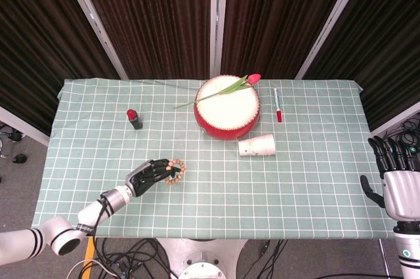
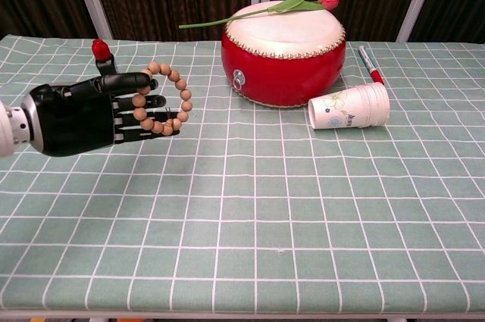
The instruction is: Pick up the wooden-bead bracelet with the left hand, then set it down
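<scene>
Inspection of the wooden-bead bracelet (image 2: 164, 99) finds it off the table (image 2: 303, 208), hanging over the fingertips (image 2: 140, 79) of the left hand (image 2: 79, 119), out to the left of the red drum (image 2: 283, 60) and nearer the robot. That hand holds the loop, its fingers reaching through the ring and partly closed on the beads. Judged from its look, the bracelet is light and limp, a string of hard round beads that will sag and roll rather than keep shape; hooking through the loop looks more secure than pinching one smooth bead, which may slip. Count: one bracelet, one drum, one tulip (image 2: 329, 0) lying across the drum top, one stack of paper cups (image 2: 350, 107) on its side just right of the drum, one red pen (image 2: 370, 64) further right, one lipstick (image 1: 134, 119) well left. The right hand (image 1: 400, 184) hangs beyond the table edge, far right of the drum, fingers apart and empty.
</scene>
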Controlling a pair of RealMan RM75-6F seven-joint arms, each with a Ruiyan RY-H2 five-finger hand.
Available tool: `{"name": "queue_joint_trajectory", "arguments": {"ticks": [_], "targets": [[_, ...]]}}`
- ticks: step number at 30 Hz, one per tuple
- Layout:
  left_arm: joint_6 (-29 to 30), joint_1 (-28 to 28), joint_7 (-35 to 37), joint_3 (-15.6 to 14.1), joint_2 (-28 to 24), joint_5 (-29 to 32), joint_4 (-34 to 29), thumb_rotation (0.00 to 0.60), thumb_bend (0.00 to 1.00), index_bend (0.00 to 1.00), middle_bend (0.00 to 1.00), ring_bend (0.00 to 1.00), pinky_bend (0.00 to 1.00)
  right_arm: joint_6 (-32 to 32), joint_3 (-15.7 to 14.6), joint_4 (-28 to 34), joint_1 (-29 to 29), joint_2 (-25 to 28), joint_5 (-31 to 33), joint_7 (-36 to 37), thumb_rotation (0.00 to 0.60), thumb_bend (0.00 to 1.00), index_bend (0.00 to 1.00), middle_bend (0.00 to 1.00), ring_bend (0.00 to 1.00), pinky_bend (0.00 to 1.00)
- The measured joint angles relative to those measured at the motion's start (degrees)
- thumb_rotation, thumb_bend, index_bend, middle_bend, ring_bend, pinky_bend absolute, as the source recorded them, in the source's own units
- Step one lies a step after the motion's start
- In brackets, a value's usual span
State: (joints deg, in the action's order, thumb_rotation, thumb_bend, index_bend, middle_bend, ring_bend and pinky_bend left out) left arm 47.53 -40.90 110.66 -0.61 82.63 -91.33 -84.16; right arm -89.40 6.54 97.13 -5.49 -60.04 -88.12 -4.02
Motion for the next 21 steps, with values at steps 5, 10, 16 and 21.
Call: {"name": "queue_joint_trajectory", "arguments": {"ticks": [5,10,16,21], "targets": [[0.88,-1.66,8.7,-2.27,-0.84,-3.3,0.04,0.243,0.48,0.54,0.54,0.26,0.07,-0.4,0.25,0.33,0.09,0.38,0.05,-0.28,0.6,0.28,0.0,0.08,0.0,0.0],[2.63,-2.11,8.94,-3.33,-0.69,-3.79,0.85,0.165,0.48,0.52,0.54,0.26,0.07,-0.59,0.71,0.97,0.03,1.25,0.16,-0.4,0.6,0.28,0.0,0.08,0.0,0.0],[3.17,-1.52,1.13,-3.08,0.06,-1.55,1.64,0.164,0.48,0.52,0.54,0.26,0.07,-0.57,1.21,1.37,-0.22,2.06,0.28,-0.06,0.6,0.28,0.0,0.08,0.0,0.0],[3.2,-0.16,-10.59,-2.02,1.0,3.09,1.32,0.171,0.48,0.52,0.56,0.26,0.07,-0.68,1.54,1.47,-0.33,2.59,0.36,0.62,0.6,0.27,0.0,0.08,0.0,0.0]]}}
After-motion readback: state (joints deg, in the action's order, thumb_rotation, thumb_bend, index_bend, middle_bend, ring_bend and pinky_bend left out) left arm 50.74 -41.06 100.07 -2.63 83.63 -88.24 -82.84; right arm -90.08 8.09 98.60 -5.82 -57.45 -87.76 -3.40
